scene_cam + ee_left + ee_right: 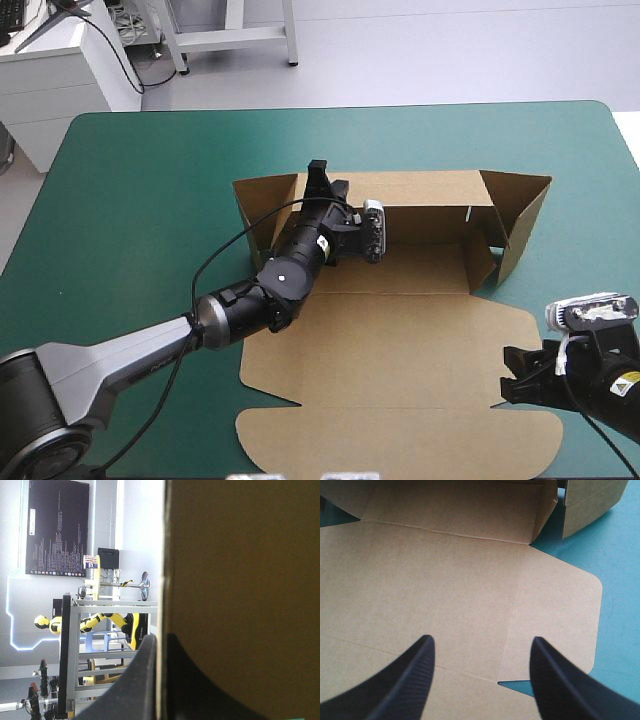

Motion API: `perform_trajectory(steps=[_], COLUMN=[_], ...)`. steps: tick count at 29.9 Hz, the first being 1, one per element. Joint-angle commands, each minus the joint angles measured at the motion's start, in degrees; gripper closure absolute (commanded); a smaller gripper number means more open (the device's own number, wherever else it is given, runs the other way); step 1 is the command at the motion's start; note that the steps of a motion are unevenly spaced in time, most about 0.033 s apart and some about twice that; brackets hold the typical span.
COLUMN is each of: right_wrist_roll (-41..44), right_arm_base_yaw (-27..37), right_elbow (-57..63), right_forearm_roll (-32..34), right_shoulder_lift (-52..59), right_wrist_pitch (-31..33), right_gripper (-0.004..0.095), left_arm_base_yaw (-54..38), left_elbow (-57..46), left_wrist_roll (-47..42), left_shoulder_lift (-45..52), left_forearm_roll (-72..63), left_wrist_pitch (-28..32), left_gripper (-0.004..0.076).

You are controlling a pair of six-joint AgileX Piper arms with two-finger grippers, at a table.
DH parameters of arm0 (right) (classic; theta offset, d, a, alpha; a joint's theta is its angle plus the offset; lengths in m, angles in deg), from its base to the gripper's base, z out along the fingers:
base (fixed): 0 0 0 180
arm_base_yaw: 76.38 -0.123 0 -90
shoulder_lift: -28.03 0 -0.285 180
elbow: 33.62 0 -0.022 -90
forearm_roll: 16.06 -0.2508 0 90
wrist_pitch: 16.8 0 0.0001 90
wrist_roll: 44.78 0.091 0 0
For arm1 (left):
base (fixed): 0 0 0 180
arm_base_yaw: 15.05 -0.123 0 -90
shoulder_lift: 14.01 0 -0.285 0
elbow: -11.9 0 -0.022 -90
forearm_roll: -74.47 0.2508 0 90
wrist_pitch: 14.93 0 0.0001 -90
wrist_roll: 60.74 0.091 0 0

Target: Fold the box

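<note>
High view: a brown cut-board box (400, 330) lies mid-tabletop (130, 180) on the teal-green cover, far walls raised, lid flat nearside. Its far-left wall sits clamped in the left black-finned tool (320, 180); the right tool (512, 385) hovers released over the lid's near-right edge.

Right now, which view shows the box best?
High view: the whole box shows, back wall and end flaps raised, lid flat. Left wrist view: only one brown wall up close, pinched in the left end effector. Right wrist view: the flat lid and one raised corner, ahead of the open right end effector.
</note>
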Motion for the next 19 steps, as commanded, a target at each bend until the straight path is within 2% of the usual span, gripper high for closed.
perform_trajectory(steps=[1, 4, 8, 10, 14, 19], right_wrist_roll=[-1.75, -5.16, -3.44, -5.71, -0.7, -1.21], right_arm_base_yaw=[0.36, 0.36, 0.36, 0.36, 0.36, 0.36], right_elbow=[-1.28, -1.28, -1.28, -1.28, -1.85, -7.85], right_forearm_roll=[-1.41, -2.42, -6.47, -8.12, -6.44, -4.03], right_shoulder_lift=[-0.32, -0.32, -0.32, -0.32, -1.9, -12.27], right_wrist_pitch=[-2.98, -2.61, -3.53, -6.09, -16.77, -17.6], right_gripper=[0.0185, 0.0123, 0.0125, 0.0125, 0.0125, 0.0125], left_arm_base_yaw=[0.29, 0.29, 0.29, 0.29, 0.42, 1.17], left_elbow=[1.55, 1.55, 1.55, 1.55, 1.55, 1.55], left_wrist_roll=[-0.8, -0.8, -0.8, -0.8, -0.8, -0.8], left_shoulder_lift=[2.74, 2.74, 2.74, 2.74, 2.47, 0.82], left_forearm_roll=[1.79, 1.79, 1.79, 1.79, 1.79, 1.79], left_wrist_pitch=[-1.8, -1.8, -1.8, -1.8, -1.23, -3.18], left_gripper=[0.0732, 0.0732, 0.0732, 0.0732, 0.0733, 0.0733])
